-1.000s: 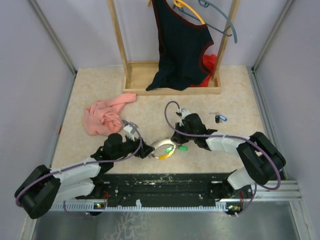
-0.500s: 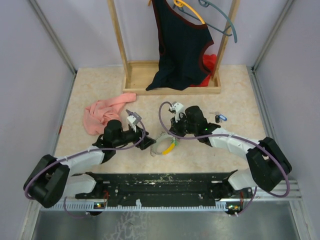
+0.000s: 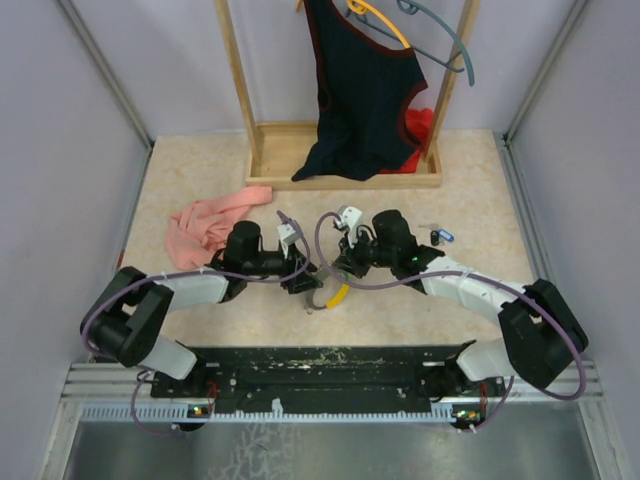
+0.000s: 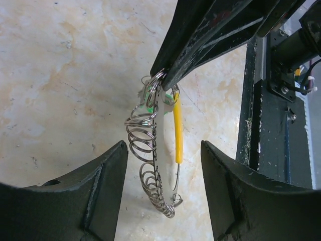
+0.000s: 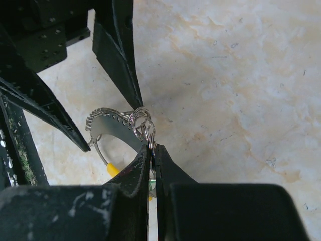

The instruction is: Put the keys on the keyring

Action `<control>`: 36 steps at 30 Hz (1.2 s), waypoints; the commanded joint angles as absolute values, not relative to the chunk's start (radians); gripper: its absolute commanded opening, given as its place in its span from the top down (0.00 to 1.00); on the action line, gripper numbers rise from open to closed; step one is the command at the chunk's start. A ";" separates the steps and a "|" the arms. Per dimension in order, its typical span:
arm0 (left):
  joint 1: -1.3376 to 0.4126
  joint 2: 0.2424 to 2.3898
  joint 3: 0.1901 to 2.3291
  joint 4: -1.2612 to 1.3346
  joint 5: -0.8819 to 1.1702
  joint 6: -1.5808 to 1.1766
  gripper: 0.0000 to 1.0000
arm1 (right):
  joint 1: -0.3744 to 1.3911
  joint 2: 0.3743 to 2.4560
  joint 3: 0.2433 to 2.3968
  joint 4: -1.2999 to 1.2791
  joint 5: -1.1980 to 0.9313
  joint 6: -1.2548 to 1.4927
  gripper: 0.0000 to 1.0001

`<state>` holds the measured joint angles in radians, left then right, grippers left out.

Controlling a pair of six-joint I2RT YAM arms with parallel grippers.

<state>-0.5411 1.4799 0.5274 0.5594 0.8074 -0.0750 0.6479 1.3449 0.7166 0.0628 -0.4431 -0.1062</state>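
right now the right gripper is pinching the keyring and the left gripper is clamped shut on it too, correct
Not quite. The right gripper is pinching the keyring, but the left gripper is not clamped on it. The left wrist view shows its fingers standing open on either side of the ring, with a gap on both sides.

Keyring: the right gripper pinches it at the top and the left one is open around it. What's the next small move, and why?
Probably close the left gripper gently on the lower part of the keyring. It lies between the open jaws, held only at its top rings by the shut right gripper, so a second grip would likely steady it for threading.
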 commanded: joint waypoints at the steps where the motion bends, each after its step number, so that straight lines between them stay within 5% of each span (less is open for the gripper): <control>1: -0.534 1.507 0.556 0.566 0.894 -0.034 0.35 | 0.659 1.279 0.772 0.152 -0.497 -0.144 1.00; 9: -0.532 1.545 0.555 0.580 0.953 -0.040 0.47 | 0.658 1.271 0.776 0.187 -0.520 -0.151 1.00; 17: -0.532 1.503 0.551 0.532 0.935 0.007 0.99 | 0.658 1.249 0.759 0.191 -0.509 -0.133 0.99; 20: -0.532 1.467 0.534 0.518 0.918 0.029 0.99 | 0.658 1.230 0.752 0.183 -0.486 -0.111 0.92; 26: -0.542 1.374 0.489 0.485 0.804 0.092 0.99 | 0.658 1.172 0.748 0.138 -0.401 -0.051 0.61; 36: -0.643 1.208 0.411 0.462 0.514 0.202 0.99 | 0.657 1.055 0.722 0.064 -0.228 0.104 0.55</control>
<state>-0.6025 1.2682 0.4381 0.4633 0.6575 0.1303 0.6525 1.0901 0.7124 0.0895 -0.3248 -0.0006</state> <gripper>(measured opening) 0.098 0.450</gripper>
